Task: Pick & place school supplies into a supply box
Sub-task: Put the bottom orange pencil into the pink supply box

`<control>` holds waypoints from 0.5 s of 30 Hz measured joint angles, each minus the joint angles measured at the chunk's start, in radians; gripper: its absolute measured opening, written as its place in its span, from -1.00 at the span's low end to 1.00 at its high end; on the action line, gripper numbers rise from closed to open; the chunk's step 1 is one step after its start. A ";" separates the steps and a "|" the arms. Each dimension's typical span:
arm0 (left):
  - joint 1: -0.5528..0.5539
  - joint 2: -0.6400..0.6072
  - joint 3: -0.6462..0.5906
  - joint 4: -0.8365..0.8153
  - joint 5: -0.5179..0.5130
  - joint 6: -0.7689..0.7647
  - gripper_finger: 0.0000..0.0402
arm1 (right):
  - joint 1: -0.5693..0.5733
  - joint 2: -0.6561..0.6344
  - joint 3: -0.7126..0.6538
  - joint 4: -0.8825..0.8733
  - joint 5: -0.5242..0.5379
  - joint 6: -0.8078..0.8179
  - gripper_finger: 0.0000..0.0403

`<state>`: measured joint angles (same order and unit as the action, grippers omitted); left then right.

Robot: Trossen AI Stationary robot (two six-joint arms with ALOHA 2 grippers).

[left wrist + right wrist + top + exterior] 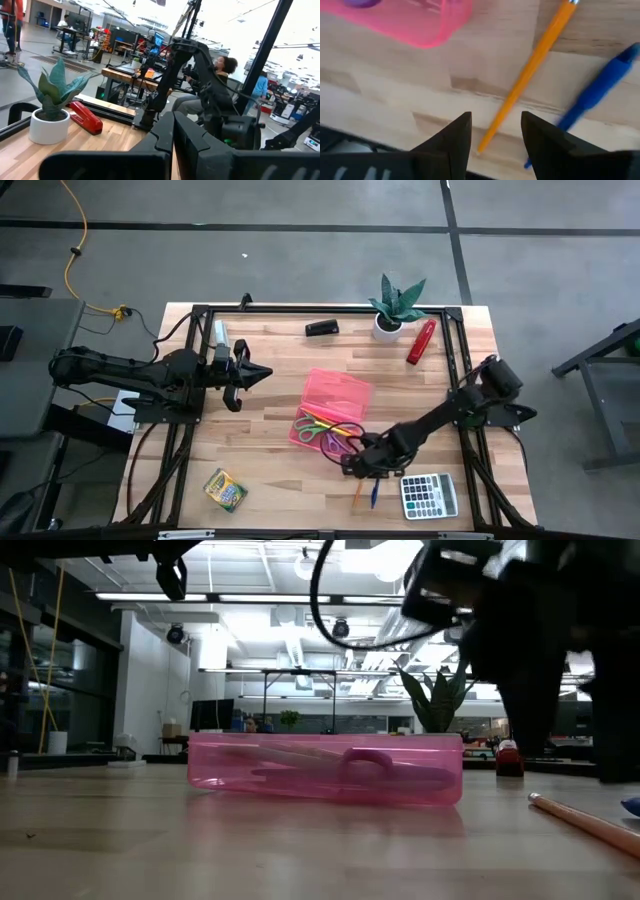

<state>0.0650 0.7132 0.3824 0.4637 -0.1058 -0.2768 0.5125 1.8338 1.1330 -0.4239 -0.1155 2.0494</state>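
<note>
The pink supply box (335, 395) lies flat mid-table and holds the green-handled scissors (316, 424) and the purple-handled scissors (339, 443). An orange pencil (532, 62) and a blue pen (600, 85) lie side by side on the wood near the box's near corner (427, 22). My right gripper (495, 132) hangs low over the pencil's near end, open, with one finger on either side of it and touching nothing. My left gripper (262, 373) waits raised at the table's left side, shut and empty.
A grey calculator (429, 495) sits just right of the pen and pencil. A crayon box (225, 488) lies near the near left corner. A potted plant (395, 308), a red stapler (421, 340) and a black object (322, 328) line the far edge.
</note>
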 joint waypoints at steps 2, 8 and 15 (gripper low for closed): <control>0.000 0.000 0.000 0.000 0.001 0.000 -1.00 | 0.001 0.022 0.000 0.005 -0.005 0.025 -0.18; 0.000 0.000 0.000 0.000 0.008 0.000 -1.00 | 0.001 0.047 0.000 -0.014 -0.009 0.086 -0.18; 0.000 0.000 0.000 0.004 0.008 0.000 -1.00 | -0.002 0.051 0.000 -0.063 0.006 0.139 -0.25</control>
<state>0.0650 0.7128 0.3824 0.4678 -0.0975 -0.2768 0.5110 1.8851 1.1332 -0.4865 -0.1093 2.1882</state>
